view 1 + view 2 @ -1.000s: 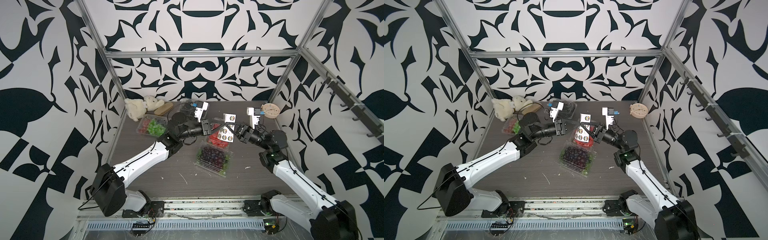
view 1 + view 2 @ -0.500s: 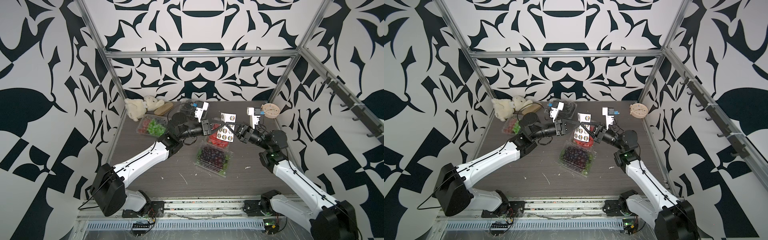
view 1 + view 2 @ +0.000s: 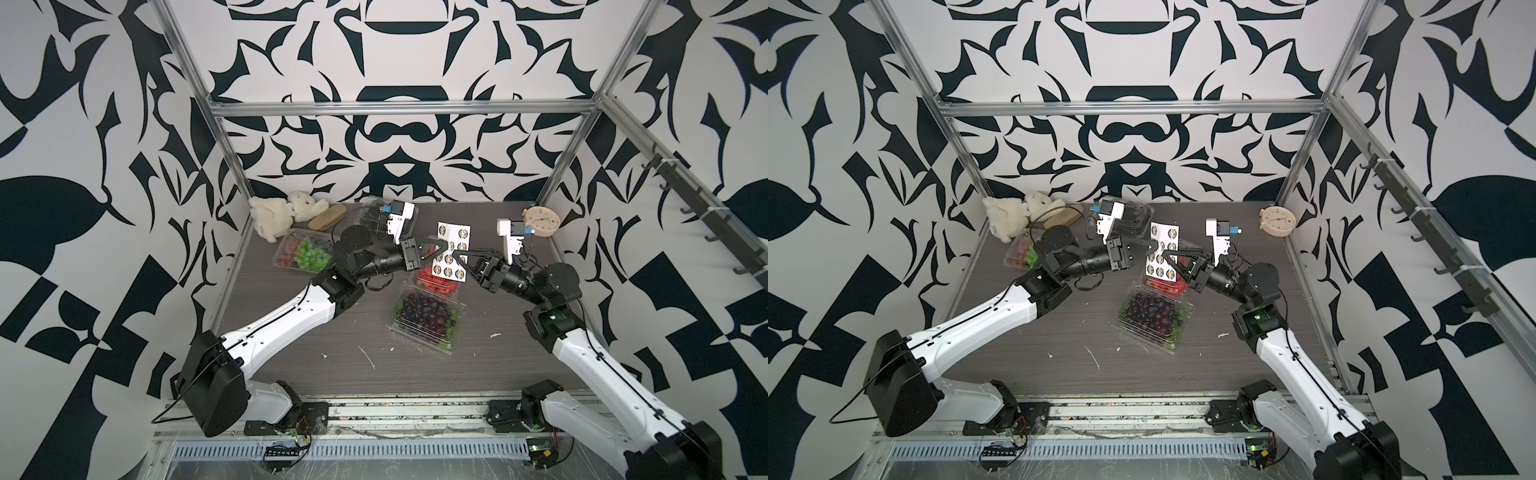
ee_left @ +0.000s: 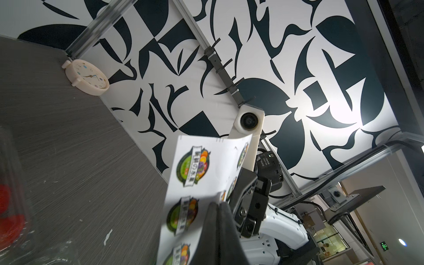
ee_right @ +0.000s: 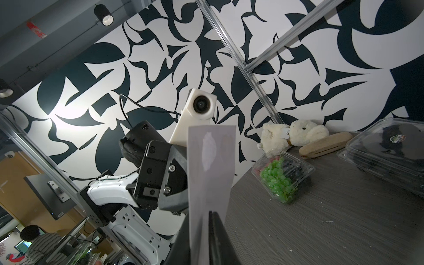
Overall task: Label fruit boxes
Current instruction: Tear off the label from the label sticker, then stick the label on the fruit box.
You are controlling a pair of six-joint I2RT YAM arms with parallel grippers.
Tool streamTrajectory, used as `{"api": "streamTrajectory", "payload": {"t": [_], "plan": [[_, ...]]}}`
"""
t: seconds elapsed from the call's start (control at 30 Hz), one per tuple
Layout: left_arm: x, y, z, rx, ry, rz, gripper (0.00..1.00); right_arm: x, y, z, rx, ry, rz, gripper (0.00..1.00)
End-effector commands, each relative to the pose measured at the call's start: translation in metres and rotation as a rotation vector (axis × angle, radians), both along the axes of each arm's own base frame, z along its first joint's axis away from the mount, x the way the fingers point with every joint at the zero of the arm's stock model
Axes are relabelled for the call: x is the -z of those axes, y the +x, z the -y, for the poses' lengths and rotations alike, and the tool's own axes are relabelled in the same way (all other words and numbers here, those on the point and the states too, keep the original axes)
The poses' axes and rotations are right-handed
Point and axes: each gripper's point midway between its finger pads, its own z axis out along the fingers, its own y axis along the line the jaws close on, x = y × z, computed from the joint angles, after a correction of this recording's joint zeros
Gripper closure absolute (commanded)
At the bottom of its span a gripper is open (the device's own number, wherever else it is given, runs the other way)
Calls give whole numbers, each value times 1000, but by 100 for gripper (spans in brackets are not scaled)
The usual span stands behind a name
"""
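A white sticker sheet hangs in the air between both grippers, above the strawberry box. My left gripper is shut on the sheet's edge. My right gripper has the sheet between its fingers, which stand slightly apart with a thin gap showing. The purple grape box lies nearer the front. The mixed green grape box sits at the left. The black berry box, with a label on its lid, is at the back.
A cream plush toy and a wooden block lie in the back left corner. A small clock stands at the back right. A hook rail runs along the right wall. Small white scraps dot the dark table.
The left gripper has shut on the sheet's edge. The right gripper's fingers have eased slightly apart around the sheet. Both arms have moved slightly.
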Motion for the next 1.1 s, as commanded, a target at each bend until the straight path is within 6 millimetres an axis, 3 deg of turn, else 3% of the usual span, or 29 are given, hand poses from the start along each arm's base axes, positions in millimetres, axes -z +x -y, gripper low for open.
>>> {"api": "streamTrajectory", "payload": {"t": [0.0, 0.13, 0.43, 0.63, 0.8, 1.07], "plan": [[-6, -2, -5, -17, -9, 28, 100, -4, -7, 1, 6, -18, 58, 84], [-7, -3, -3, -2, -16, 24, 100, -5, -6, 1, 17, -22, 56, 100], [-17, -11, -9, 9, -36, 34, 100, 8, 6, 5, 85, -74, 23, 100], [-7, -11, -14, -19, -2, 19, 100, 14, 10, 9, 137, -100, 18, 100], [29, -5, -23, -95, 113, -54, 100, 20, 9, 18, 203, -141, 22, 100], [114, 6, -30, -204, 330, -241, 100, 25, 4, 39, 338, -177, 25, 100]]}}
